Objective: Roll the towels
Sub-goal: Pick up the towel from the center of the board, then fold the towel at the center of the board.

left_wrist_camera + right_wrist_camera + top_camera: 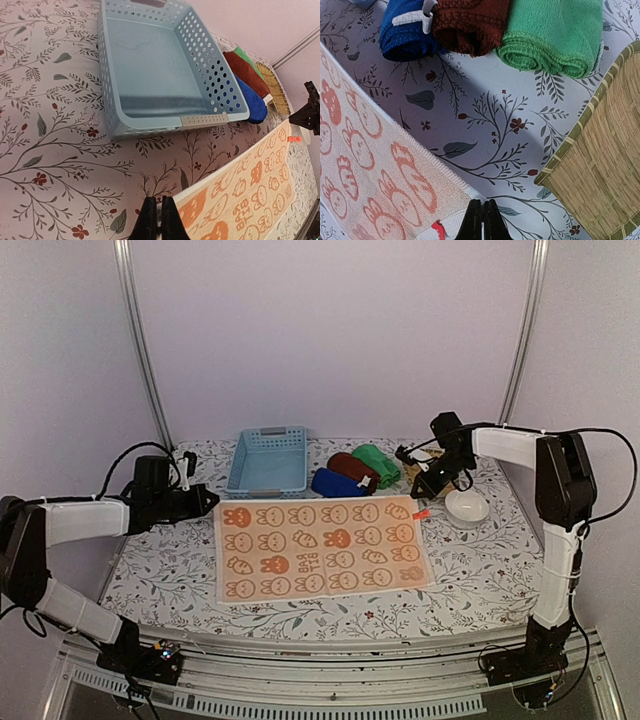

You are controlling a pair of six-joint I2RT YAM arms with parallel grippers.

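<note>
- The orange towel (320, 550) is spread out in the centre of the overhead view, its far edge held up off the flower-patterned table (160, 570). No part of it is rolled yet.
- The left claw (212, 502) sits at the towel's upper-left corner. In its wrist view the fingers (148, 220) are pressed together with no gap, and the white hem meets their tips. Judgement: it is pinching that corner.
- The right claw (417, 493) sits at the towel's upper-right corner, just beside the red tag (438, 229). Its fingers (476, 220) are likewise pressed together, with the hem running in under the tips. Judgement: it grips this corner.
- Reason for the hold: with both far corners taken at once, the far edge can be kept straight, so a first fold or turn would start evenly across the full width.
- Three towels are already rolled: blue towel (333, 483), maroon towel (352, 468) and green towel (380, 465). They lie side by side, touching, in the upper centre of the overhead view, between the basket (268, 460) and the right claw, beyond the spread towel.
- The wicker tray (600, 165) stands just beside the green roll, and the bowl (467, 507) sits right of the spread towel. Both are near the right claw, so its next move calls for care on that side.
</note>
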